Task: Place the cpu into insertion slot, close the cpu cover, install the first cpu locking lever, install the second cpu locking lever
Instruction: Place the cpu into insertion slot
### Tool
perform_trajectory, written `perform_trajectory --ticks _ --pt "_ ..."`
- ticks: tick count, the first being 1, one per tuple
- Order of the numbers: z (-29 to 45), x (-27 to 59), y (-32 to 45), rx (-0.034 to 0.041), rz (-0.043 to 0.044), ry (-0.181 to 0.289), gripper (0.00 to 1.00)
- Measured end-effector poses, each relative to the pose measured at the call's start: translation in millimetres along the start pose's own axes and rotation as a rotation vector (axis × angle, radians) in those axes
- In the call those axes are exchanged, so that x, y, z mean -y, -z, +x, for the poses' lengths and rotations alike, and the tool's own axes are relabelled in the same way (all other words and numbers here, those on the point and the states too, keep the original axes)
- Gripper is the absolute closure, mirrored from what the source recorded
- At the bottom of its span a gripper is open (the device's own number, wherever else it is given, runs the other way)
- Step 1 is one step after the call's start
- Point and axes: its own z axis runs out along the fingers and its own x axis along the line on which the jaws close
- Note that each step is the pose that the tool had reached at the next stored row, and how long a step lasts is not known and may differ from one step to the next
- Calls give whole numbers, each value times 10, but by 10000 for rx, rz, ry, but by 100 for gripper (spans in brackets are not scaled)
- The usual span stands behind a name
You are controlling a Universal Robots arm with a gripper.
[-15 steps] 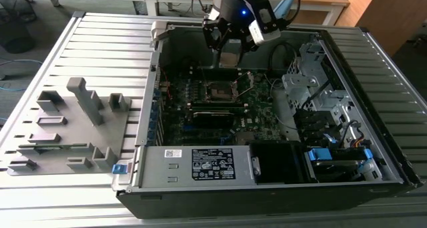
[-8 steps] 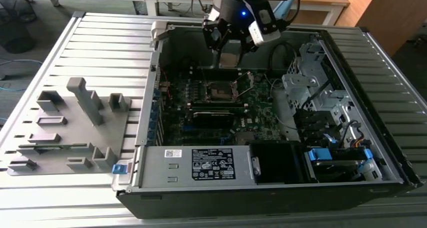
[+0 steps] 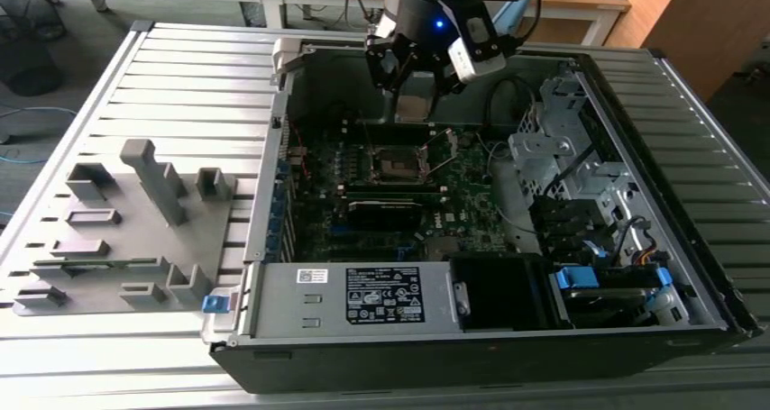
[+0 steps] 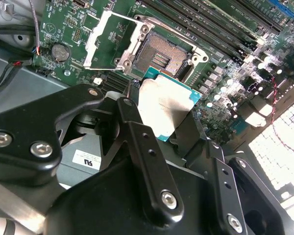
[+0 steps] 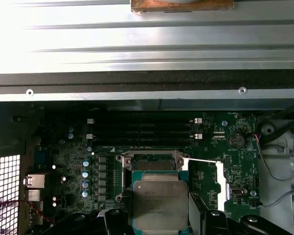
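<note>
My gripper [image 3: 413, 93] is shut on the cpu [image 3: 413, 110], a flat square chip with a dull silver top, and holds it in the air over the open computer case. In both wrist views the cpu [image 4: 161, 100] [image 5: 160, 200] sits between the black fingers [image 4: 137, 132], tilted a little. The insertion slot [image 4: 161, 56] [image 5: 152, 164] [image 3: 391, 162] lies bare just beyond the chip, apart from it. The cpu cover [image 4: 112, 39] [image 5: 219, 181] stands flipped open beside the slot.
Long black memory slots [image 5: 142, 129] run beside the socket, and a coin battery [image 4: 60, 50] sits near the cover. The case holds a power supply [image 3: 373, 293], a drive cage [image 3: 554, 149] and cables. A grey fixture [image 3: 121, 230] stands at the exterior view's left.
</note>
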Motion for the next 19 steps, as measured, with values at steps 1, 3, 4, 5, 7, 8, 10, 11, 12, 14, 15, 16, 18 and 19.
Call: perform_trajectory --ticks 1,3,4,5,7,8,10,11,12,14,15,16,18,19 --pt "0 0 0 0 0 0 46" --pt "0 0 -1 1 -1 -9 46" --pt "0 0 -1 4 -1 -50 46" --pt "0 0 -2 11 -3 -123 46" --pt "0 0 -5 31 -8 -347 46" --pt "0 0 -6 43 -10 -474 46" --pt "0 0 -6 49 -11 -544 46" --pt "0 0 -6 50 -12 -545 46" --pt "0 0 -6 49 -12 -546 46" --pt "0 1 -6 52 -12 -576 46" --pt "0 1 -7 59 -13 -657 46" --pt "0 1 -8 71 -16 -791 46" --pt "0 1 -10 98 -21 -1095 46" --pt "0 1 -10 100 -22 -1135 46"
